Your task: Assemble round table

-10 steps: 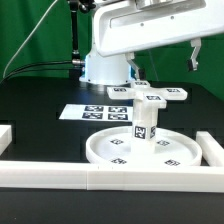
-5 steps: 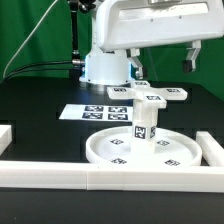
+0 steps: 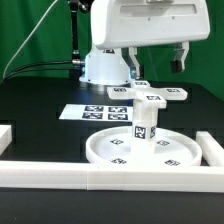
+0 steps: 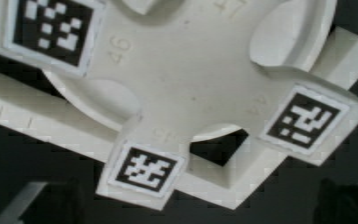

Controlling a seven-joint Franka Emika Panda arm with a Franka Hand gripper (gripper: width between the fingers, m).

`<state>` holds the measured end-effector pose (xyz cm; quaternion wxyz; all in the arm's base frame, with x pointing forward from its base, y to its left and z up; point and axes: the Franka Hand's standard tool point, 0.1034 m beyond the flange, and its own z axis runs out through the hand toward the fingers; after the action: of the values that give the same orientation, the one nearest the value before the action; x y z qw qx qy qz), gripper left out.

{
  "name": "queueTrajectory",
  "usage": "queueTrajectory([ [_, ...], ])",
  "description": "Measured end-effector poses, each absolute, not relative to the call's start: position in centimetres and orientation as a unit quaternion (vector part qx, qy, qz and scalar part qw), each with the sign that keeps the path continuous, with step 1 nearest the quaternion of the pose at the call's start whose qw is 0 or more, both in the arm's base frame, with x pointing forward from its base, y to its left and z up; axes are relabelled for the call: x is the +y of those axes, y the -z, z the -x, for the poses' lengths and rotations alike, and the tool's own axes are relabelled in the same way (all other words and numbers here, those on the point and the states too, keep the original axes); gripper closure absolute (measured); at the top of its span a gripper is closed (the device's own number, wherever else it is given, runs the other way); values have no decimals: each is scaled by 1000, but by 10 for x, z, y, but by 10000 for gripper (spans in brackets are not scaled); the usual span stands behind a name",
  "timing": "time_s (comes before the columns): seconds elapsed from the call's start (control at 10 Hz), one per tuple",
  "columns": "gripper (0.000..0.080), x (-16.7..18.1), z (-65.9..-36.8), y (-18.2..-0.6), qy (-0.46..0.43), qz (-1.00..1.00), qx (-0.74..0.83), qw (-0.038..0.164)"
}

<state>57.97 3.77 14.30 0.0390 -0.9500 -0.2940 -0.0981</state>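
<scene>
Exterior view, near edge first: a long white border rail (image 3: 110, 180) crosses the frame at six o'clock. Its side pieces are cut off by both frame edges. Behind it, on the black table (image 3: 40, 130), lies the round disc (image 3: 98, 150), flat with its rim up; the tags on its floor are too small to read. The leg (image 3: 146, 125) stands upright at the disc's centre and hides the middle of the disc. The foot (image 3: 160, 97) sits level on top of the leg, and the joint under it cannot be seen. The marker board (image 3: 85, 112) lies flat at ten o'clock from the disc.

Above, at twelve o'clock from the foot, hangs the gripper (image 3: 157, 62). Its fingers (image 3: 181, 55) are spread wide with nothing between them, apparently clear of the foot. The upper arm runs out of frame. The robot base (image 3: 103, 68) stands farthest back, before a green backdrop (image 3: 30, 30).

Wrist view: the foot (image 4: 176, 90) fills the frame seen from above, with its arms cropped. Three tags (image 4: 302, 117) show, one of them cut off. Blurred grey shapes at the frame edge are too soft to identify.
</scene>
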Motion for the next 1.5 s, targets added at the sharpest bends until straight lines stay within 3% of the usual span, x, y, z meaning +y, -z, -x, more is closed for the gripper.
queueTrajectory([
  [0.3, 151, 16, -579, -135, 88, 909, -408, 25],
  [0.7, 151, 18, -574, -133, 63, 921, -383, 22],
  [1.1, 151, 27, -563, -127, -61, 918, -391, 4],
  [1.5, 151, 26, -565, -126, -64, 919, -390, 5],
])
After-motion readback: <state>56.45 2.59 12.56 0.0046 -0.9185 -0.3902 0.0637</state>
